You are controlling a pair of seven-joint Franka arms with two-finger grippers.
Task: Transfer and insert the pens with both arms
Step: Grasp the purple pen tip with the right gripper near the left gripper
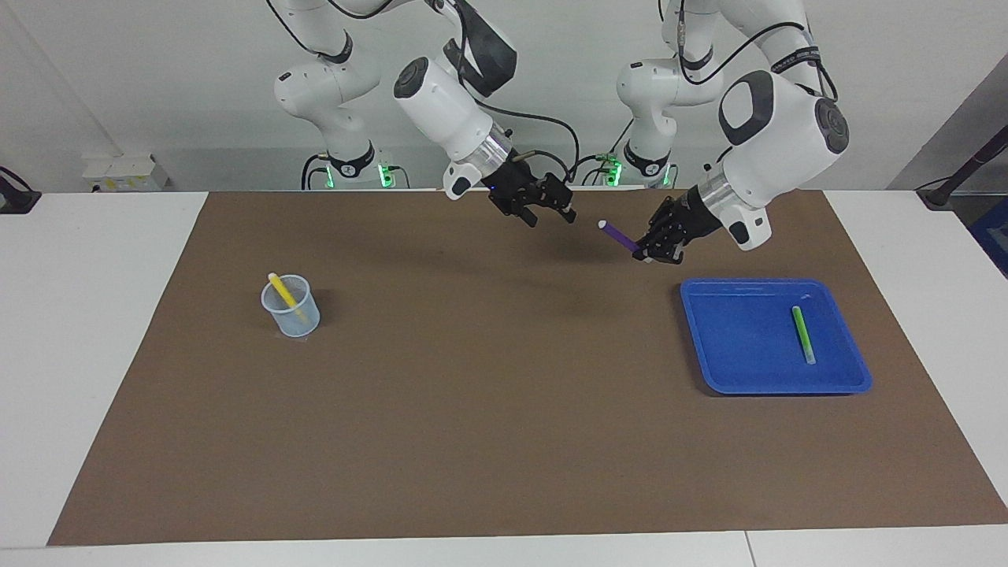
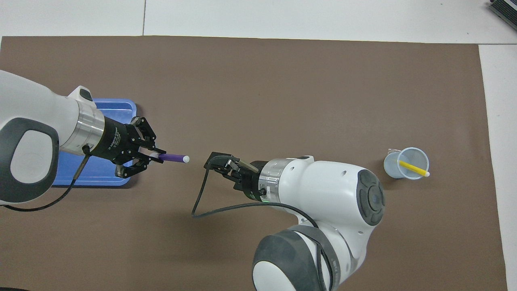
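only facing view shows green pen (image 1: 802, 334) (in blue tray (image 1: 740, 346)).

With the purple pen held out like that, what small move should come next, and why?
Probably the right gripper should ease toward the purple pen and close on its free white-tipped end. The left gripper is shut on the other end, presenting it in the air over the mat, and the open right gripper sits just short of it; the cup awaits.

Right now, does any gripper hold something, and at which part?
The left gripper holds the purple pen by its end away from the white tip. The right gripper is open and holds nothing.
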